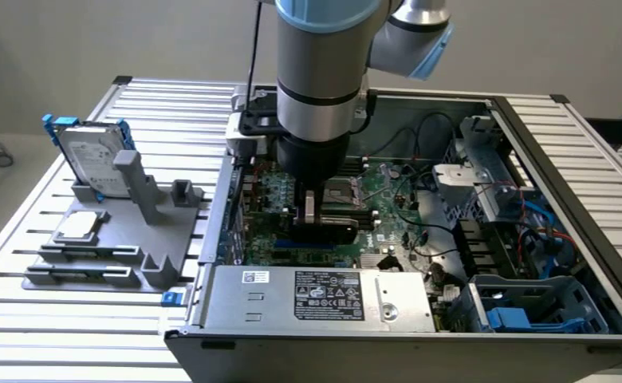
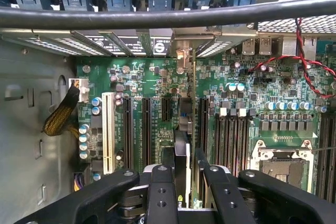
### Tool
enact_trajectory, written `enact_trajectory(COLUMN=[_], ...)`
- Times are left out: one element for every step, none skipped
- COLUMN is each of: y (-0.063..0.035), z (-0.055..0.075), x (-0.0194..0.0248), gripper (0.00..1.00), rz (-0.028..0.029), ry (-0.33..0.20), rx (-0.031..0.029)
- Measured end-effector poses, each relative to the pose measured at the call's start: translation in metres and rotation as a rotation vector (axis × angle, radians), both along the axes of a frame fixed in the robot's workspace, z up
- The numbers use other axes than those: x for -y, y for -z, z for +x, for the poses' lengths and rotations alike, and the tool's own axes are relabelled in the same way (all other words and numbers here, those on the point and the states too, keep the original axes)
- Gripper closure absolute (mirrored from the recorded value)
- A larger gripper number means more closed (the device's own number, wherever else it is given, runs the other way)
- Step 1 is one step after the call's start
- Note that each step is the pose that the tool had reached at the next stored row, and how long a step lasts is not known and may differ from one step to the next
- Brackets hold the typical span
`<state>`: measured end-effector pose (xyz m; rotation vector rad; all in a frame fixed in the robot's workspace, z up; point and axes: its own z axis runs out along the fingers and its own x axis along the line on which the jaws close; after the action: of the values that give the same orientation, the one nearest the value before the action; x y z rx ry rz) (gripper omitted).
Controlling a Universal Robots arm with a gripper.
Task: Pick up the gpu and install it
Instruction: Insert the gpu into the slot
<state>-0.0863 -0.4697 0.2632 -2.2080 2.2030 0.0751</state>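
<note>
My claw [image 2: 185, 156] is clenched on the gpu [image 2: 182, 182], edge-down directly beneath me; its long axis runs nine-to-three in the exterior view, parallel to the slots [image 2: 145, 129].

An open computer case [image 1: 396, 359] is shown on a slatted metal table [image 1: 34, 343], its green motherboard [image 1: 391, 191] and labelled power supply [image 1: 257, 291] exposed. A blue-framed hard drive [image 1: 90, 152] is propped in a grey fixture [image 1: 120, 243]. What appears to be a processor socket [image 2: 283, 166] is seen beside red wires [image 2: 310, 72].
</note>
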Motion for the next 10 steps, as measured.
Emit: enact_trajectory(y=[0.0001, 0.0003, 0.0007, 0.0012, 0.0016, 0.0021, 0.0027, 0.0034, 0.0040, 0.0046], z=[0.0000, 0.0000, 0.0000, 0.0000, 0.0001, 0.0001, 0.0000, 0.0000, 0.0000, 0.0000], x=[0.0000, 0.0001, 0.0001, 0.0001, 0.0002, 0.0003, 0.0003, 0.0003, 0.0004, 0.0004], gripper=[0.74, 0.74, 0.74, 0.74, 0.74, 0.74, 0.74, 0.74, 0.74, 0.74], rz=[0.0003, 0.0004, 0.0004, 0.0005, 0.0005, 0.0004, 0.0004, 0.0004, 0.0005, 0.0004], ry=[0.000, 0.001, 0.001, 0.001, 0.001, 0.001, 0.001, 0.001, 0.001, 0.001], rx=[-0.0001, -0.0004, -0.0008, -0.0013, -0.0023, -0.0038, -0.0053, -0.0066, -0.0077, -0.0086])
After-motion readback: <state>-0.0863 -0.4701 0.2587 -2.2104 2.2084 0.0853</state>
